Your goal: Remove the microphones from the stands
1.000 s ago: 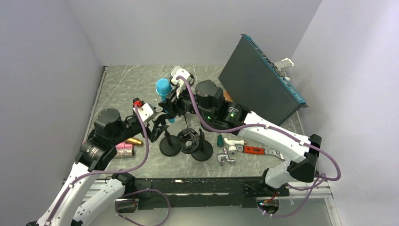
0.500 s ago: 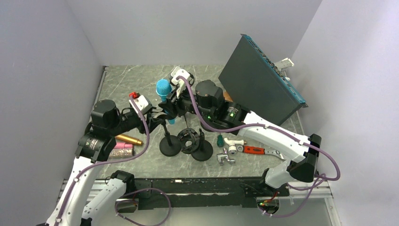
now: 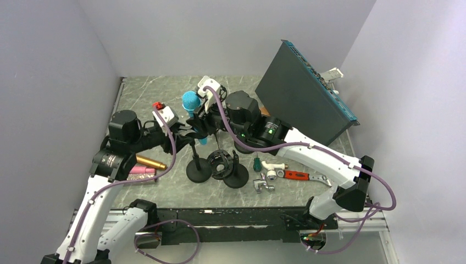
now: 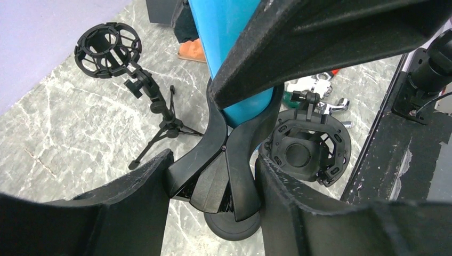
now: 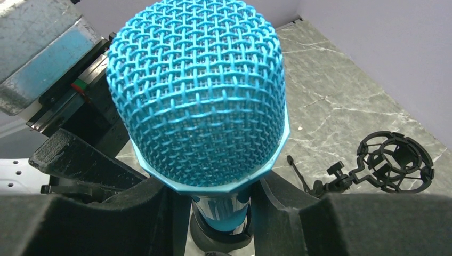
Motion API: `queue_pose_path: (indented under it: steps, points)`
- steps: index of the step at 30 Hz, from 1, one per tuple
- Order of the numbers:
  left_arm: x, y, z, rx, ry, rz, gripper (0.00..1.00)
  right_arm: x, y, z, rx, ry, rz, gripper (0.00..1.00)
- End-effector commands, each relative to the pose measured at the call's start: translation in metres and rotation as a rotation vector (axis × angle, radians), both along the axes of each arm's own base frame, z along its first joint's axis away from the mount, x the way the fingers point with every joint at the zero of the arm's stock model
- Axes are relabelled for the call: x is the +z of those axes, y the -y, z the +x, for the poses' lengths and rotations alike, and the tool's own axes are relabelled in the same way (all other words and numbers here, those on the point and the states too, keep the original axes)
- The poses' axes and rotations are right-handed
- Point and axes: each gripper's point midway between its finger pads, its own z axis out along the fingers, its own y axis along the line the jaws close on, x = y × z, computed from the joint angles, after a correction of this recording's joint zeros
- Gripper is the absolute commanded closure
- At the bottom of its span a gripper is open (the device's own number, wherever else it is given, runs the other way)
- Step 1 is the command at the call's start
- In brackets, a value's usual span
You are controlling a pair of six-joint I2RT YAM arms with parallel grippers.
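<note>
A blue microphone (image 3: 190, 102) sits upright in the clip of a black stand (image 3: 198, 169) with a round base. My right gripper (image 3: 202, 122) is shut on the microphone body just below the mesh head (image 5: 197, 90), one finger (image 5: 330, 218) on each side. My left gripper (image 3: 184, 137) is partly open around the stand's clip (image 4: 224, 165) under the microphone, whose blue body (image 4: 234, 53) rises between the clip's prongs. My left gripper's fingers (image 4: 298, 213) are on both sides of the clip.
A shock mount on a round base (image 3: 225, 165) stands right of the stand. A small tripod mount (image 4: 106, 45) is behind. A green screwdriver (image 3: 256, 163), a red-handled tool (image 3: 297, 175), a metal fitting (image 3: 264, 184), gold and pink cylinders (image 3: 145, 165) and a leaning dark box (image 3: 302, 99) lie around.
My left arm has swung its wrist a little toward the back; its gripper stays at the stand's clip. The right gripper and microphone have barely shifted.
</note>
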Motion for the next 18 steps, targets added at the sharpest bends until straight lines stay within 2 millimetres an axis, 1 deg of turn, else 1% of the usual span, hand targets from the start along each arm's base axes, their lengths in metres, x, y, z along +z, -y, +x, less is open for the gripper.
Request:
queue_pose_path:
  steps: [1,2,4,9,13,14,15,16,17,18]
  points:
    - [-0.0043,0.005,-0.0186,-0.04,-0.08,-0.028,0.15,0.0493,0.0019,0.0037,-0.013,0.075,0.117,1.0]
    - [-0.0008,0.0049,-0.0189,-0.041,-0.059,-0.034,0.08,0.0479,0.0019,0.0036,-0.013,0.074,0.115,1.0]
    - [0.0026,0.0039,-0.0199,-0.042,-0.043,-0.033,0.06,0.0465,0.0032,0.0027,-0.011,0.073,0.115,1.0]
    - [0.0009,0.0034,-0.0169,-0.049,-0.069,-0.008,0.08,0.0461,0.0027,0.0025,-0.008,0.072,0.112,1.0]
    - [-0.0004,0.0014,-0.0135,-0.038,-0.063,-0.008,0.14,0.0456,0.0022,0.0027,-0.008,0.07,0.109,1.0]
    - [-0.0016,0.0008,-0.0129,-0.037,-0.068,-0.006,0.18,0.0458,0.0024,0.0029,-0.009,0.07,0.109,1.0]
    - [-0.003,0.0007,-0.013,-0.042,-0.076,-0.004,0.25,0.0461,0.0033,0.0028,-0.01,0.07,0.109,1.0]
    - [-0.0045,0.0007,-0.013,-0.05,-0.085,-0.001,0.35,0.0466,0.0032,0.0023,-0.009,0.07,0.11,1.0]
    - [-0.0046,0.0014,-0.0134,-0.061,-0.093,-0.001,0.53,0.0481,0.0034,0.0018,-0.008,0.072,0.113,1.0]
    - [-0.0057,0.0014,-0.013,-0.066,-0.102,0.0,0.76,0.0484,0.0034,0.0024,-0.009,0.072,0.113,1.0]
